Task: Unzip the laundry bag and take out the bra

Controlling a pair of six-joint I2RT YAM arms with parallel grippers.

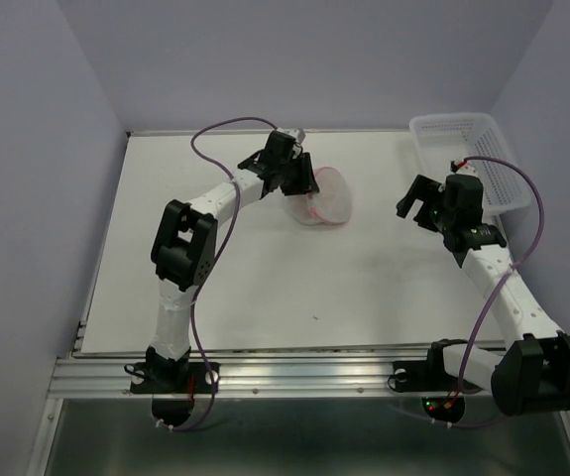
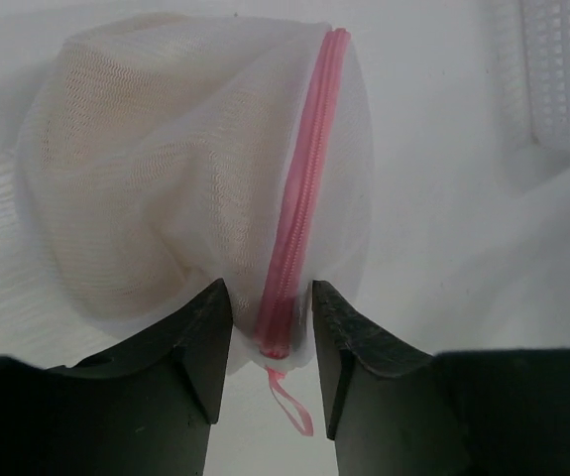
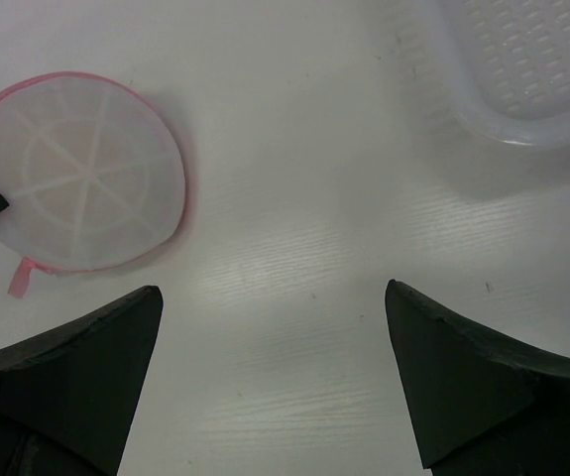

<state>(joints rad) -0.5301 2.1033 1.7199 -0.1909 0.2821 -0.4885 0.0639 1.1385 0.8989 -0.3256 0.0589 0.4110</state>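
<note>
The laundry bag [image 1: 324,196] is a round white mesh pouch with a pink zipper rim, at the far middle of the table. My left gripper [image 1: 299,177] is closing on its edge at the zipper end. In the left wrist view the fingers [image 2: 205,347] stand apart on either side of the pink zipper [image 2: 299,228], and a pink pull loop [image 2: 294,402] hangs below. The beige bra [image 2: 136,178] shows through the mesh, inside the bag. The zipper looks closed. My right gripper [image 1: 418,203] is open and empty over bare table, right of the bag [image 3: 76,169].
A white plastic lattice basket [image 1: 473,159] stands at the far right corner, just behind my right gripper; it also shows in the right wrist view [image 3: 532,69] and the left wrist view [image 2: 562,69]. Walls enclose the table on three sides.
</note>
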